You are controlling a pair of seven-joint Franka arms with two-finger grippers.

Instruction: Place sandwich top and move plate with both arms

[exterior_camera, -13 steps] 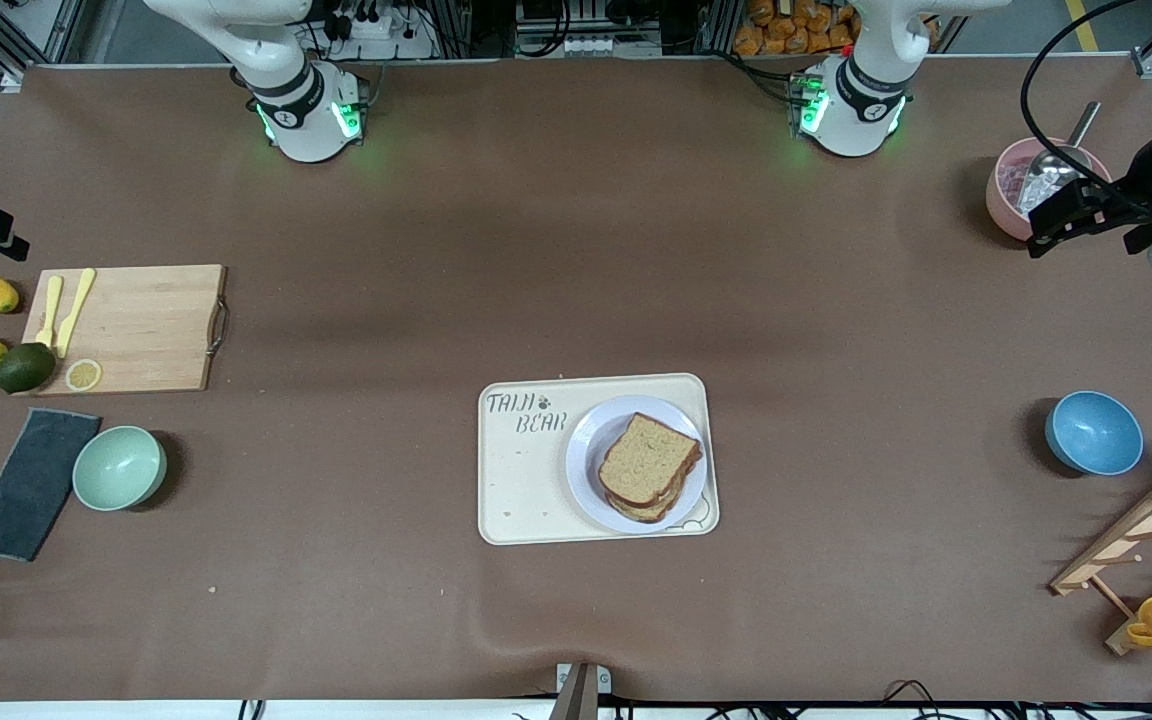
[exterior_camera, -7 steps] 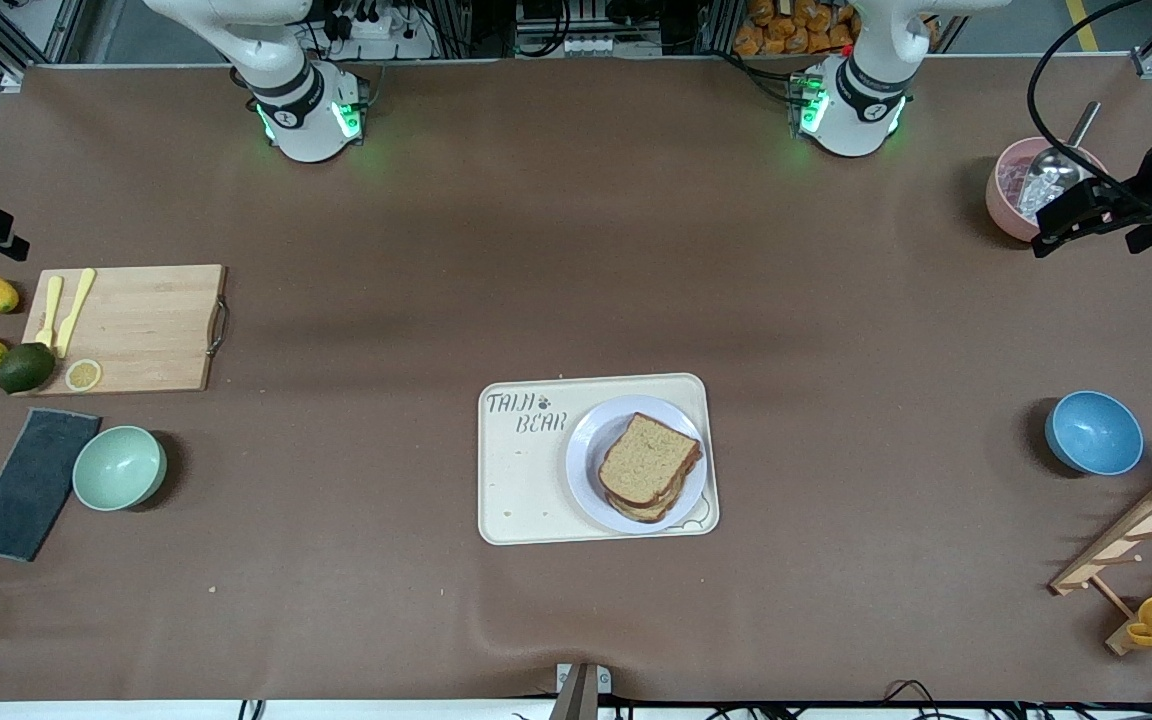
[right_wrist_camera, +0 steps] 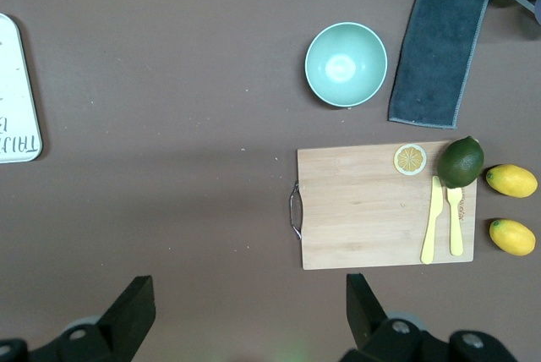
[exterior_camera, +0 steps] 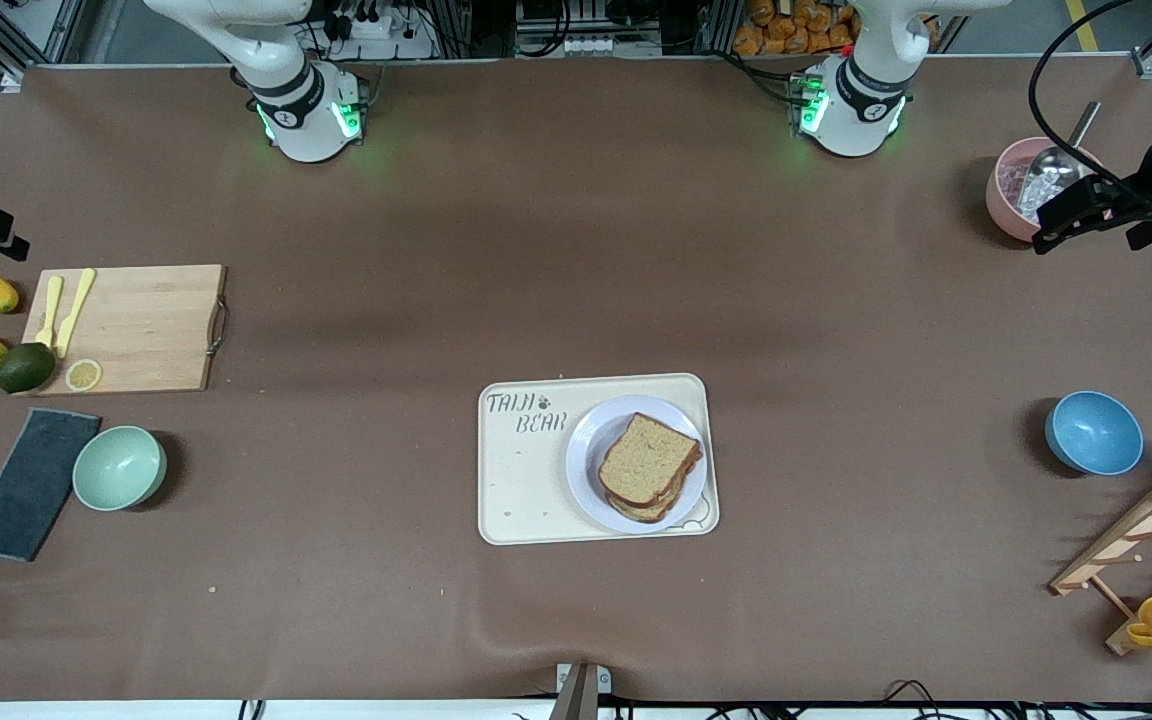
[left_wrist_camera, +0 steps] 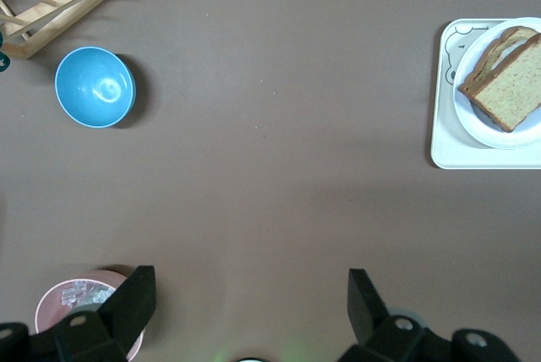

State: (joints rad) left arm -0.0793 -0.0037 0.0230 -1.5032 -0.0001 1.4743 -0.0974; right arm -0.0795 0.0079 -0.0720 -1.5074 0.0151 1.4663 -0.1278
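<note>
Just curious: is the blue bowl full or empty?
Empty: the blue bowl stands upright, and both the front and left wrist views show only its bare inside.

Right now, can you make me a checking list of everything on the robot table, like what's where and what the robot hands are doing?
Surface: brown table, tray in the middle.
Job's things: sandwich top lies on the stacked sandwich on the plate; plate sits on the cream tray.
Clutter: cutting board with lemon slice, yellow cutlery; avocado and two lemons beside it; green bowl, grey cloth, blue bowl, pink bowl with scoop, wooden rack, yellow cup.
Grippers: left gripper open, over the table beside the pink bowl; right gripper open, near the cutting board. Both hold nothing.
Cables: black cable on the left arm.
Surroundings: metal frame, stored goods.
</note>
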